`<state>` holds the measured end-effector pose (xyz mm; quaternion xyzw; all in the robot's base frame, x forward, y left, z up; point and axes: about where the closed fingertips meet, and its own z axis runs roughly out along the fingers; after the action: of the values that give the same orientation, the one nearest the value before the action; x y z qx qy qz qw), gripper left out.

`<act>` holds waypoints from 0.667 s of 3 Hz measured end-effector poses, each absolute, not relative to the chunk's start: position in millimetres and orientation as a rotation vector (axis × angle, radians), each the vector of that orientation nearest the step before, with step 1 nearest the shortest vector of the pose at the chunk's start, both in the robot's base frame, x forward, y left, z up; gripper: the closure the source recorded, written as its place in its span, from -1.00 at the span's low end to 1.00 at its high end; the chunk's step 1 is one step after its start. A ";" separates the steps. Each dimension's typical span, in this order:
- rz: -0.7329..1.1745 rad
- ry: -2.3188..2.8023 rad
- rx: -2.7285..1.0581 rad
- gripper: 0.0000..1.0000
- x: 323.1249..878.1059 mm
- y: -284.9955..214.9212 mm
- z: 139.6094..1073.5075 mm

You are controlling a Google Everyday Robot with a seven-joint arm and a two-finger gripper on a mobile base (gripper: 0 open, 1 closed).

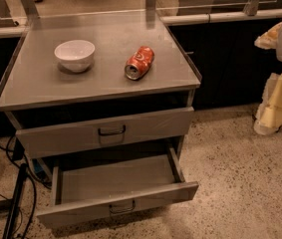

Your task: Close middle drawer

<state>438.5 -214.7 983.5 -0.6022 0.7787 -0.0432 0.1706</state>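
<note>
The middle drawer (80,213) is pulled far out of the steel cabinet. Its long shallow grey tray is empty, and its narrow front panel carries a small dark loop handle (122,207) at the centre. Above it, the taller-fronted top drawer (70,136) stands a little way out. My gripper (270,116) hangs at the right edge of the view, pale and yellowish, to the right of the cabinet and well clear of both drawers, above the floor.
On the cabinet top (100,86) stand a white bowl (74,54) and an orange soda can (139,62) lying on its side. Dark cables and a black bar (16,203) lie on the floor at the left. Speckled floor (240,183) spreads to the right and front.
</note>
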 end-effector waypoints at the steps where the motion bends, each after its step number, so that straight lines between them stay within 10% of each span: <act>1: -0.123 2.212 -1.711 -1.00 438.5 -214.7 983.5; 2: -0.123 2.212 -1.711 -0.64 438.5 -214.7 983.5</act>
<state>438.5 -214.7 983.5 -0.6022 0.7787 -0.0433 0.1706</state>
